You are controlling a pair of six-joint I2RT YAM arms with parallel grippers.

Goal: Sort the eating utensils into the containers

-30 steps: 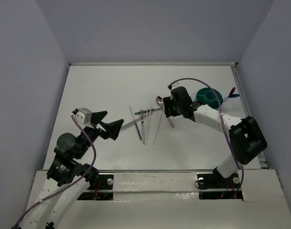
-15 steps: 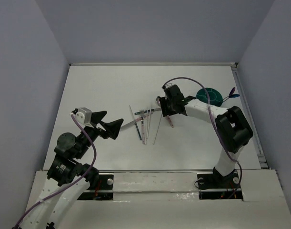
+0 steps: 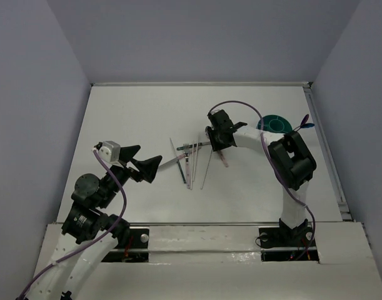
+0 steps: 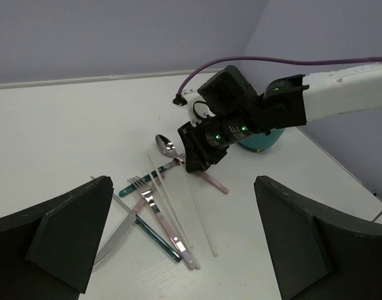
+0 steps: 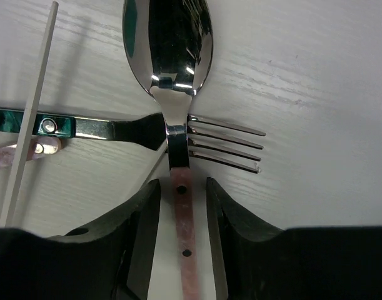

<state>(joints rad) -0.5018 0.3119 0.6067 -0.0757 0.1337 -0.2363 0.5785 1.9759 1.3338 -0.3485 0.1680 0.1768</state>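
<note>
A spoon [image 5: 172, 37] with a silver bowl and a pale pink handle lies on the white table, crossing the tines of a teal-handled fork [image 5: 225, 147]. My right gripper [image 5: 182, 187] is down over the pink handle. Its jaws straddle the handle closely, with a thin gap on each side. From above, the right gripper [image 3: 217, 145] sits at the right end of the utensil pile. The teal cup [image 3: 273, 123] stands to its right, with dark blue spoons [image 3: 305, 122] at its far side. My left gripper [image 4: 184, 250] hangs open just left of the pile, holding nothing.
A knife [image 4: 115, 234], a pink-handled fork [image 4: 162, 222] and white chopsticks [image 4: 178, 212] lie crossed left of the right gripper. Pale walls close the table's left, far and right sides. A metal rail [image 3: 322, 150] runs along the right edge.
My right gripper has moved left, away from the cup, onto the spoon's handle. Its jaws have narrowed around the handle. The left arm has not moved.
</note>
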